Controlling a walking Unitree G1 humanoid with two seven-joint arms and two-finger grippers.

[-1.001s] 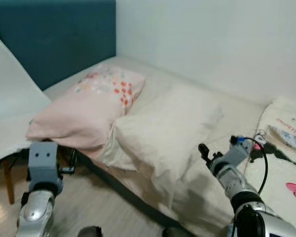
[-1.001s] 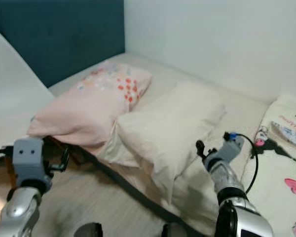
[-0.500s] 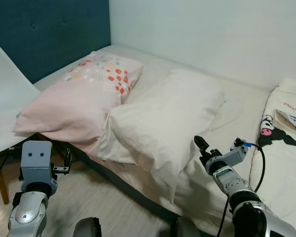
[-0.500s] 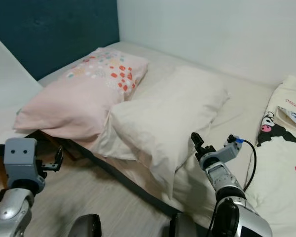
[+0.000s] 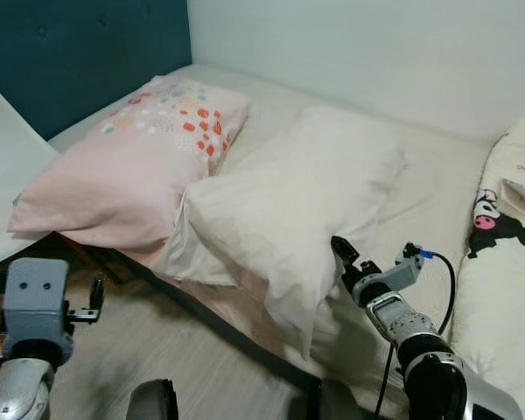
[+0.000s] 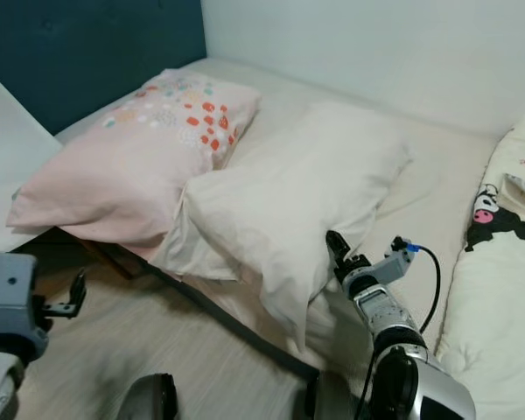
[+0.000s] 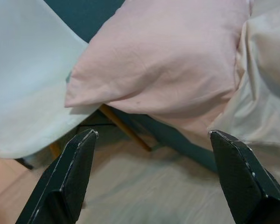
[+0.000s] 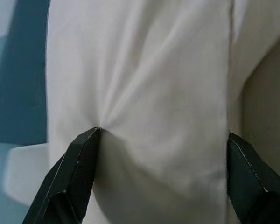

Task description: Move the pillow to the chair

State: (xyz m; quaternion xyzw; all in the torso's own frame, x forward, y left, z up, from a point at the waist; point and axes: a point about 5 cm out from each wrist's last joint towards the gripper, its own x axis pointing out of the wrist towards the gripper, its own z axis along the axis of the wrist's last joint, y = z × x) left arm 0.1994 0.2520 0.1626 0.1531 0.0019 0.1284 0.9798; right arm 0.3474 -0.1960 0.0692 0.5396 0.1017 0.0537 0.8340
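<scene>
The right hand (image 5: 343, 260) presses wide open into the cream pillow (image 5: 289, 206) — reaching step — and must next close on it.

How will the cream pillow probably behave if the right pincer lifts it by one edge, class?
The cream pillow will probably sag: it already dimples where a right pincer fingertip presses in. It likely feels light, being plump. Its overhanging corner may drag.

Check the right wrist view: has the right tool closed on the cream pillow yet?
No, the right tool is open, one fingertip denting the cream fabric pillow.
</scene>
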